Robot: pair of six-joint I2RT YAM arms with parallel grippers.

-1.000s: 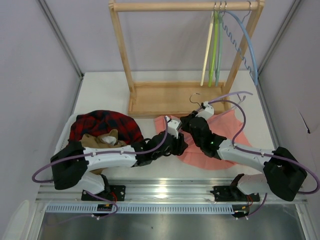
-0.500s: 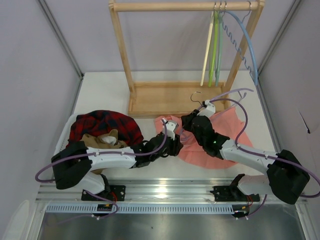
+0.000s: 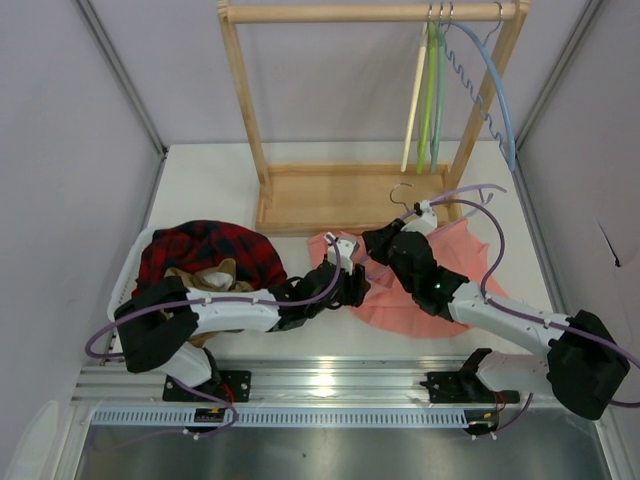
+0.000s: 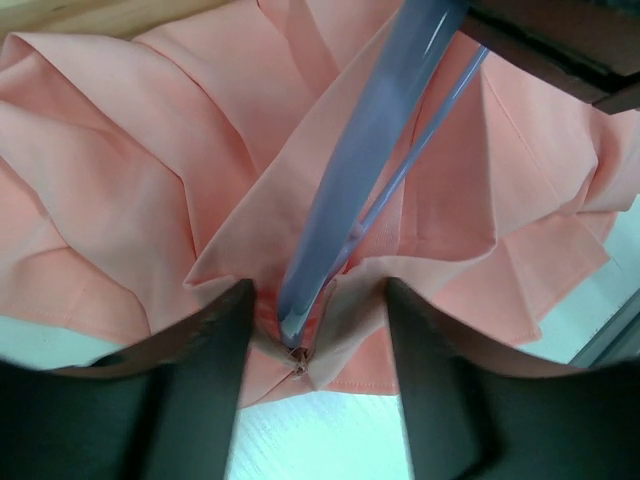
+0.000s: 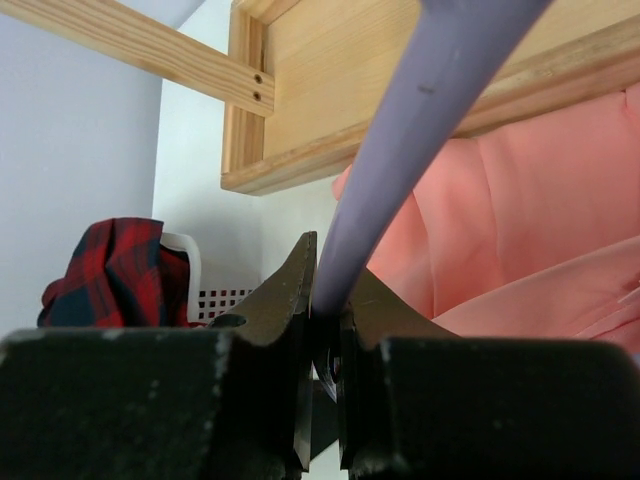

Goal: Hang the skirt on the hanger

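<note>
The salmon-pink skirt (image 3: 395, 305) lies crumpled on the table in front of the rack's base, under both wrists. My right gripper (image 3: 378, 247) is shut on the lilac hanger (image 5: 420, 110), whose silver hook (image 3: 399, 189) points toward the rack. In the left wrist view the hanger (image 4: 350, 170) slants down into a fold of the skirt (image 4: 120, 160), its tip tucked in the fabric. My left gripper (image 4: 315, 340) stands open around that tip and the bunched fold, jaws apart on either side.
The wooden rack (image 3: 340, 195) stands at the back; cream, green and light blue hangers (image 3: 430, 90) hang from its bar on the right. A white basket (image 3: 130, 268) at the left holds a red-and-black plaid garment (image 3: 210, 250) and a tan one (image 3: 200, 281).
The right arm has carried the hanger slightly back and to the right, hook nearer the rack. The left gripper's jaws have widened around the skirt fold.
</note>
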